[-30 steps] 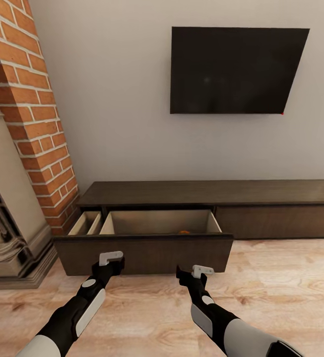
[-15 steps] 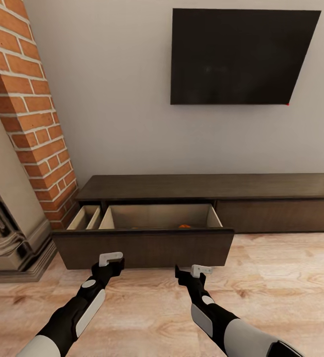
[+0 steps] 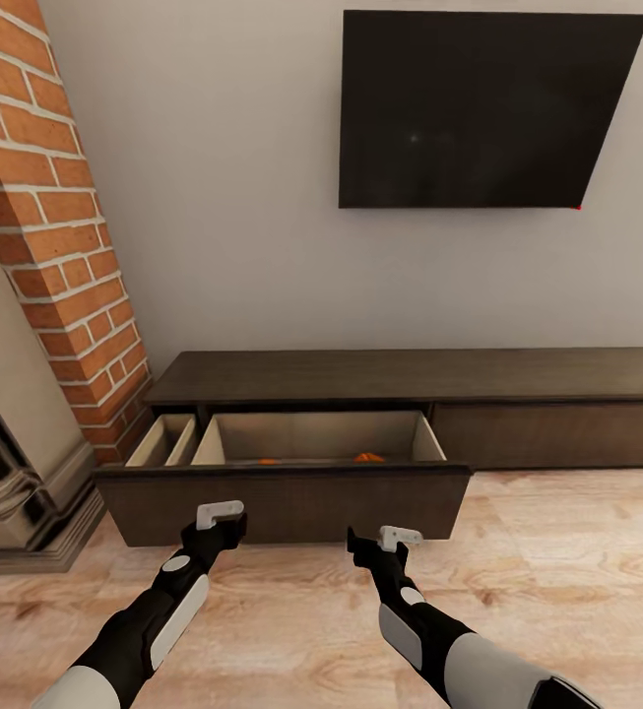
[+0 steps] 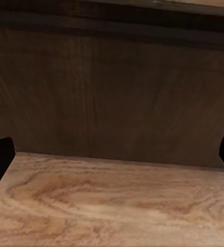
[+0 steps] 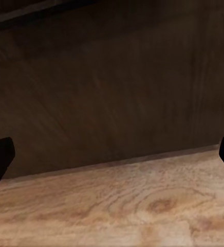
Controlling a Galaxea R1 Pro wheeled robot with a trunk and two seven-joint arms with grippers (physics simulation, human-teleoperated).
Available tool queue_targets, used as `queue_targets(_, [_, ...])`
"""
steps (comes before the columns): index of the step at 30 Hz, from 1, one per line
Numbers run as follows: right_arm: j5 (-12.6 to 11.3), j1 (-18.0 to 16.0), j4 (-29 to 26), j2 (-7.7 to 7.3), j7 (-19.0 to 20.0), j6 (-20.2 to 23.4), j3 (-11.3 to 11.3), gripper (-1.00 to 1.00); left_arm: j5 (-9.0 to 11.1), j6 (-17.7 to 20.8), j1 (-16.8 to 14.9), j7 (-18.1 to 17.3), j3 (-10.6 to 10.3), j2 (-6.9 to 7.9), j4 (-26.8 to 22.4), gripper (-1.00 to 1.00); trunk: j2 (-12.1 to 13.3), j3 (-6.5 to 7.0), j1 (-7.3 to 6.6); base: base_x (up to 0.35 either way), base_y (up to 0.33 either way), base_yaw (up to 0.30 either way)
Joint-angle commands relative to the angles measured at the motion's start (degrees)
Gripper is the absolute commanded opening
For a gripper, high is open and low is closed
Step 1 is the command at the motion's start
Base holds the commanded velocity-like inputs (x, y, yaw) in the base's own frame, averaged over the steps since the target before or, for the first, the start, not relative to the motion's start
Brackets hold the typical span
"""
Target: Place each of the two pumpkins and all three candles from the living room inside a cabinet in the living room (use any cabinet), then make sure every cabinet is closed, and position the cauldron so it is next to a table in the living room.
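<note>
— What's at the far left?

— A brick column (image 3: 60,246) with a stone fireplace (image 3: 6,463) at its foot. Just right of it sits the cabinet (image 3: 410,379), long, low and dark brown, against the wall under a black television (image 3: 479,108).

— Is the cabinet shut?

— Its left drawer (image 3: 282,502) is pulled out over the wooden floor (image 3: 557,581); the right front is flush. Inside the drawer, two bits of orange peek over the front panel: one pumpkin (image 3: 268,460) near the middle, another pumpkin (image 3: 367,456) further right. Most of each is hidden by the panel.

— Where are the tools?

— Both hang low before the drawer front, close to it but not touching it in the head view. The left tool (image 3: 221,514) is below the drawer's left half, the right tool (image 3: 397,540) below its right half, so the pumpkins lie beyond and above them, behind the panel.

— Holding anything?

— No. In each wrist view the fingertips (image 4: 0,157) (image 5: 0,154) stand wide apart at the edges, with only the dark panel and floor between them.
</note>
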Motion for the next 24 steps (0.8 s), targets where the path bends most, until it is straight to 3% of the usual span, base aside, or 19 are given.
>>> queue_targets(1, [-0.26,-0.06,-0.01,-0.01,-0.41,-0.17,0.49,1.00,0.46,0.16,-0.04,0.51,-0.35,0.09,-0.12,1.00,-0.02,-0.06,0.01,0.175,0.000,0.000])
queue_targets(13, [-0.32,-0.05,0.00,-0.01,-0.41,-0.09,0.49,1.00,0.63,0.09,-0.04,0.52,-0.41,0.09,-0.11,1.00,-0.02,-0.06,0.01,0.123,0.000,0.000])
queue_targets(24, [-0.32,-0.06,0.05,-0.01,-0.41,-0.08,0.49,1.00,0.80,0.21,-0.04,0.52,-0.41,0.09,-0.06,1.00,-0.05,-0.50,0.06,0.017,0.000,0.000])
